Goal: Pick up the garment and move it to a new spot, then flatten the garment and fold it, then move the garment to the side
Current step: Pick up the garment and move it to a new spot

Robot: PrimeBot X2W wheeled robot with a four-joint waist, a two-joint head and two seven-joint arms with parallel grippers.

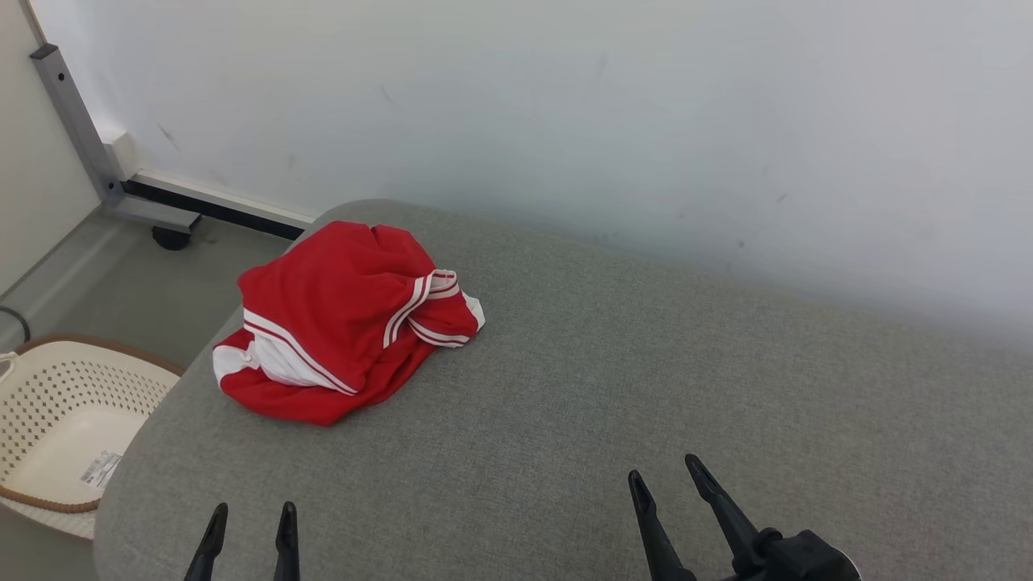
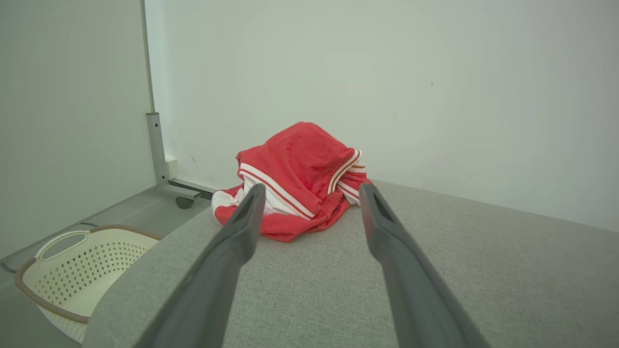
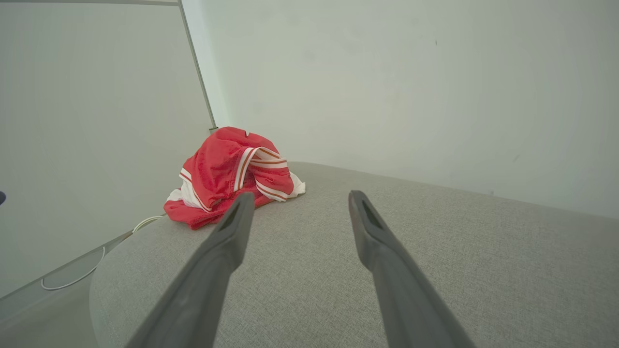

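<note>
The left gripper (image 1: pixel 252 516) and right gripper (image 1: pixel 663 472), low in the head view, both stand with jaws spread and empty over the grey cushion (image 1: pixel 605 387). The red garment (image 1: pixel 339 323) lies crumpled at upper left, well apart from them. I judge every step is still to do. The left wrist view adds a basket (image 2: pixel 82 266) with its handle at lower left. The right wrist view adds a white cable (image 3: pixel 72 278).

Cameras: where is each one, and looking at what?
Head view: up on the robot's head, looking forward and down at the red garment on the grey pad; left claw and right claw at the bottom.
Left wrist view: on the left wrist, looking along its open claw at the garment.
Right wrist view: on the right wrist, looking along its open claw, garment up left.
Head and left wrist views share the basket.
</note>
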